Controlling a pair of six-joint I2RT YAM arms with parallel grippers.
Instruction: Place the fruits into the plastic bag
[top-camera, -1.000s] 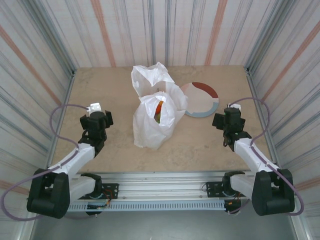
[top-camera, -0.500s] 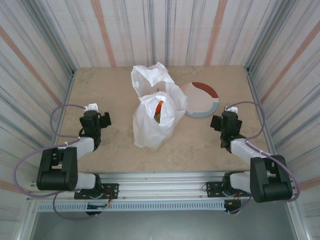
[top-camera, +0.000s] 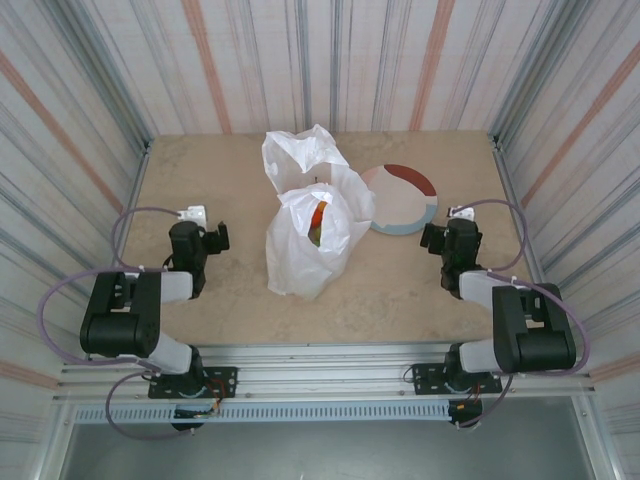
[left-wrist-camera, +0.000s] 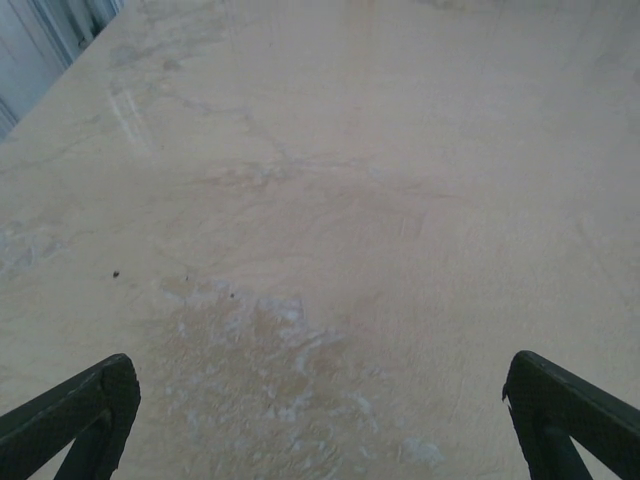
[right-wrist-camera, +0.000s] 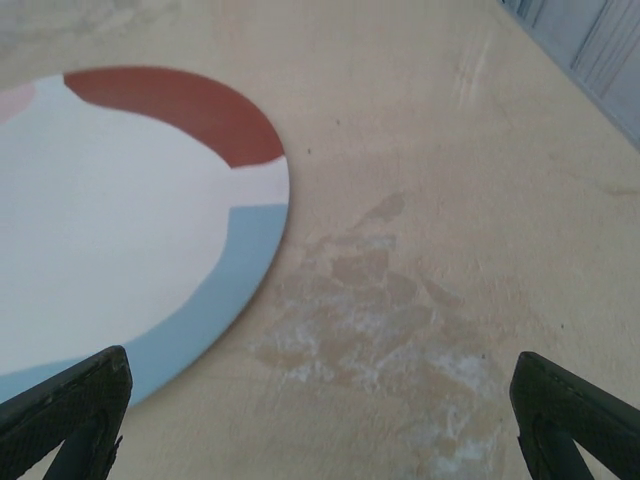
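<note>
Nearest, both arms sit folded low by the rail at the near edge, and each hand is spread wide with nothing between its fingers: the left hand (left-wrist-camera: 318, 400) over bare counter (top-camera: 400, 290) on the left, the right hand (right-wrist-camera: 318, 400) just near of the plate (right-wrist-camera: 120, 230) on the right. Between them, well apart from either, the plastic bag (top-camera: 305, 245) stands slumped at mid-counter. The fruits (top-camera: 318, 222) show as a red and orange patch through its film; how many are inside cannot be told. The plate beside it lies bare, so the job looks not yet begun. The risk now is the bag itself: thin film with round fruit inside could sag or tip, and fruit would roll out if an arm swung across and brushed it. Room is good in front of each hand and along the near strip; the striped walls hem in the left, right and far edges.
</note>
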